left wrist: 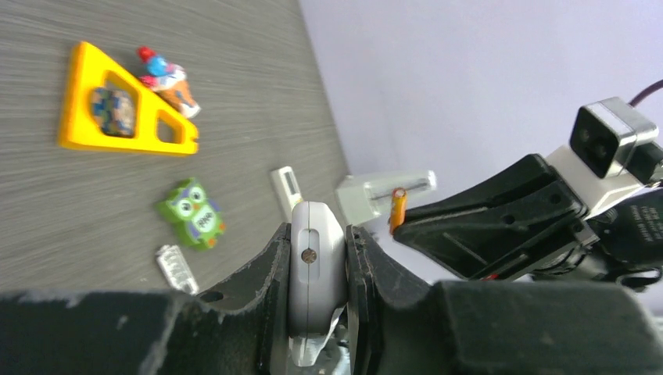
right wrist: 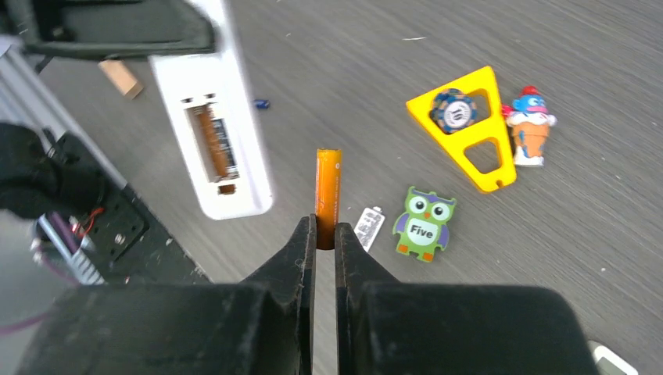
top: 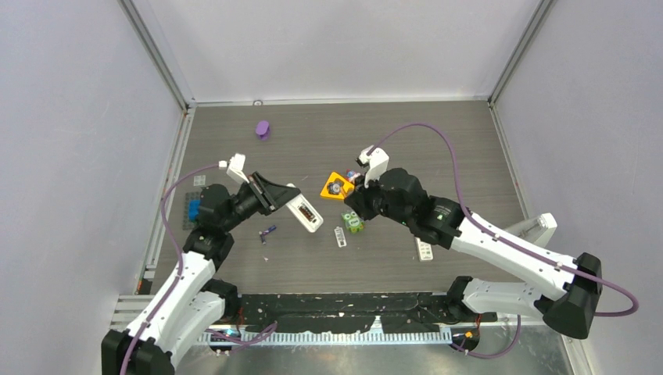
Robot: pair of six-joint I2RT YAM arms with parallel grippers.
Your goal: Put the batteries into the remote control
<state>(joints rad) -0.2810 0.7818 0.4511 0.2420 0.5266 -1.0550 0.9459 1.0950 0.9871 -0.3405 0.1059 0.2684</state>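
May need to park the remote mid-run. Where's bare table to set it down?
Bare: the far strip of the table between the purple object and the right arm's cable; the near strip between the green owl and the arm bases. Crowded: centre, around the yellow triangle, owl and clear cover.
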